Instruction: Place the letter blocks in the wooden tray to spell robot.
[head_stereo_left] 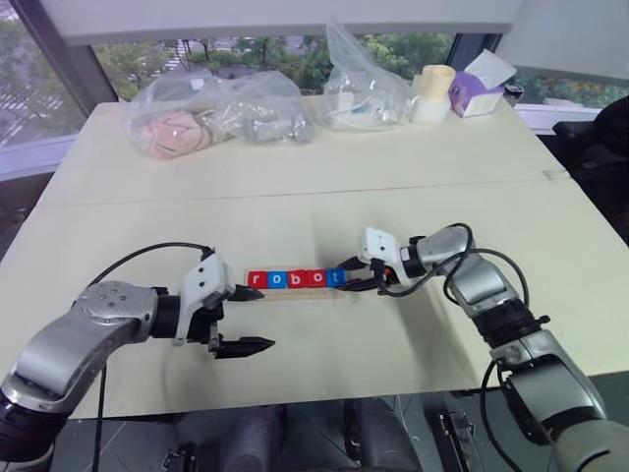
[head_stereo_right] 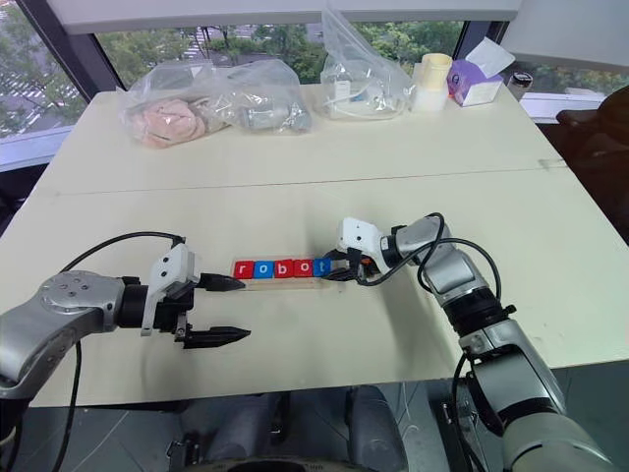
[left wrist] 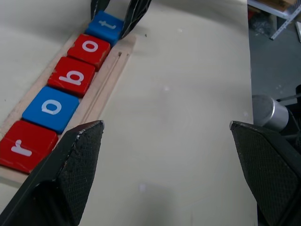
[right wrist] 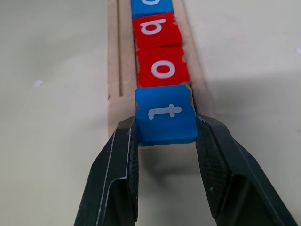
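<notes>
- The pale counter (head_stereo_left: 295, 187) fills the scene, wide and cream-coloured, running back to a window.
- At the counter's far edge sit clear plastic bags (head_stereo_left: 211, 113), one with pinkish stuff inside, another bag (head_stereo_left: 364, 84) to their right, then a cream roll (head_stereo_left: 432, 93) and a purple tissue box (head_stereo_left: 480, 87).
- Down at the near side, the wooden tray (left wrist: 106, 75) lies flat on the counter, long side running left to right between the two arms.
- And there it is: the letter blocks (head_stereo_left: 295, 278) sit in the tray in a row, red r, blue o, red b, red o, blue t, reading "robot" from the head view.
- The left claw (head_stereo_left: 234, 317) hovers by the tray's left end, fingers spread wide apart with nothing between them; one finger reaches toward the tray's left end, the other hangs over bare counter nearer the robot.
- The right claw (right wrist: 164, 136) comes in from the tray's right end and is clamped on the blue t block (right wrist: 164, 115), one finger pressed to each side of it.
- That t block sits at the right end of the row, right up against the red o (right wrist: 162, 68) beside it, partly overhanging the tray's end.
</notes>
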You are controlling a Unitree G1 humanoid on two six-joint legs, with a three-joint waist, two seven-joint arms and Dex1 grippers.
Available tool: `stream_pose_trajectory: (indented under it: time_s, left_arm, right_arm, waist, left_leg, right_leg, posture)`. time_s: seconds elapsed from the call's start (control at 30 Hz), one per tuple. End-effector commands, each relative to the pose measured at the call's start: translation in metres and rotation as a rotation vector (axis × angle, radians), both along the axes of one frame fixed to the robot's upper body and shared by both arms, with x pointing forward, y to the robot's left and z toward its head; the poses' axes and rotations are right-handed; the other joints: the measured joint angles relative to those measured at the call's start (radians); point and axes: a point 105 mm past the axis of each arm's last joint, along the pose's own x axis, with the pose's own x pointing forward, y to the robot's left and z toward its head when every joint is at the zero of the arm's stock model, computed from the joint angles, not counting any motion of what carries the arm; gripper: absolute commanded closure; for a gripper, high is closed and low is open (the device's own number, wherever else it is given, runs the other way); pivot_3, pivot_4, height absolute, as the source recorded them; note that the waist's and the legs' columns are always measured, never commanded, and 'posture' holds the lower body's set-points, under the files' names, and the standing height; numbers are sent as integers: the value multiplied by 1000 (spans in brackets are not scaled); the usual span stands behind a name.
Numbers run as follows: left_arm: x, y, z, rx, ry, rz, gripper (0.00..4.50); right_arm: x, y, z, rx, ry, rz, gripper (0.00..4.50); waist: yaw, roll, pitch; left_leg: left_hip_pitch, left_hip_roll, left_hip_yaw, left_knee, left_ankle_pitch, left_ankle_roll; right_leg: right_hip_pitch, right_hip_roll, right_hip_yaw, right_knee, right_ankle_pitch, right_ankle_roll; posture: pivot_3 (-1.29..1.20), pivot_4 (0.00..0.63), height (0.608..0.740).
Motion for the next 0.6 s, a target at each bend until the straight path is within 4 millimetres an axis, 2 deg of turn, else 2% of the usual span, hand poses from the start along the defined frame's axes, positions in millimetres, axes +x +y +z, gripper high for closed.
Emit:
stream_pose_trajectory:
  time_s: [0.03, 0.6]
  left_arm:
    - [-2, -3, 2, 1, -17, -12, 0]
    - [0, -4, -3, -1, -20, -8, 0]
  right_arm:
    - [4, 4, 7, -3, -40, 6, 3307]
    - [-8, 12, 9, 27, -4, 32, 3307]
  waist:
    - [0, 0, 0]
    - [1, 0, 0]
  left_leg:
    - [0, 0, 0, 0, 0, 0]
    - [0, 0, 0, 0, 0, 0]
  right_leg:
    - [0, 0, 0, 0, 0, 0]
    - [0, 0, 0, 1, 0, 0]
  posture:
    - [0, 150, 740]
    - [0, 150, 740]
